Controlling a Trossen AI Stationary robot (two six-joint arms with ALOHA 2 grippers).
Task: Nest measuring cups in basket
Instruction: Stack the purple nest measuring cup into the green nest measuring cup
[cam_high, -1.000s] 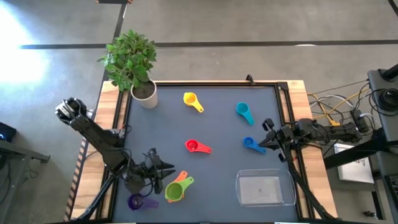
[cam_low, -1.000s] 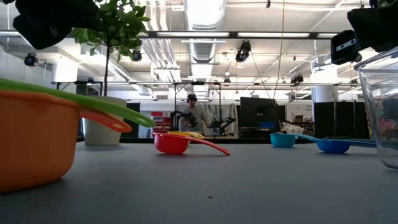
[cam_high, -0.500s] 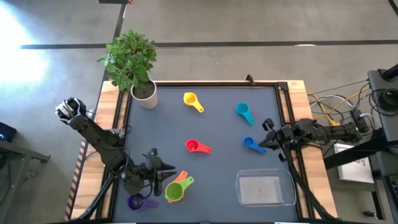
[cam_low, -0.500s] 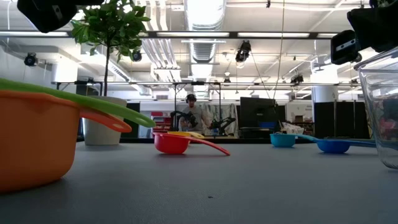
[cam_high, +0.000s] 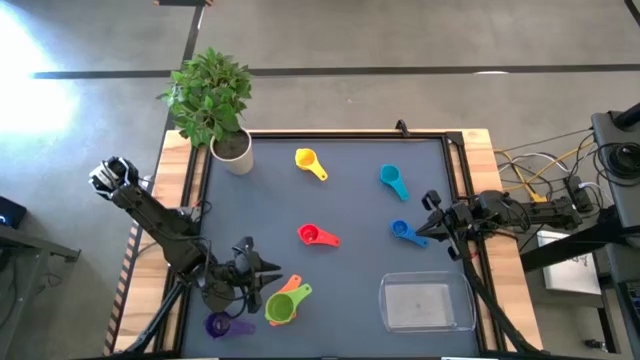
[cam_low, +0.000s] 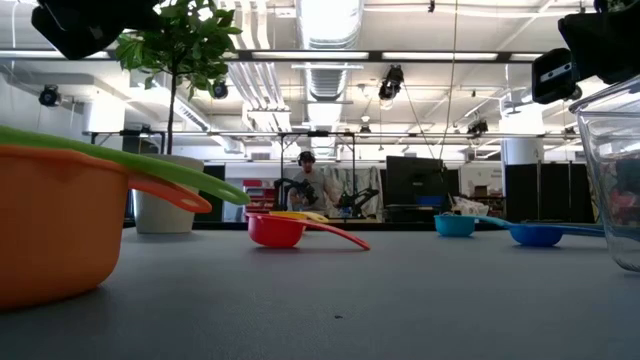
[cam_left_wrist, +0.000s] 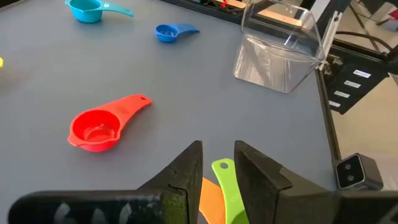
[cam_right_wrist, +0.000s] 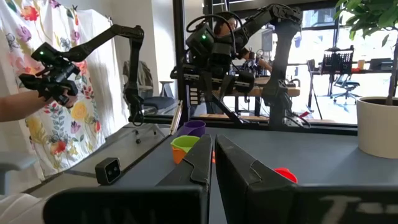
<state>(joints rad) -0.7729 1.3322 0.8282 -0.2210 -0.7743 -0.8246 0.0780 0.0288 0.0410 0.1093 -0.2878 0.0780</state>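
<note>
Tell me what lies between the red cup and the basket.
Nothing: in the high view only bare grey table separates the red cup from the empty basket. The left wrist view shows the same open stretch.

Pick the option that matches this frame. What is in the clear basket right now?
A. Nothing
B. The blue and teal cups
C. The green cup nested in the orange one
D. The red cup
A. In the high view the basket holds no cup; the red cup, blue cup, teal cup and the green cup all lie out on the table mat.
</note>
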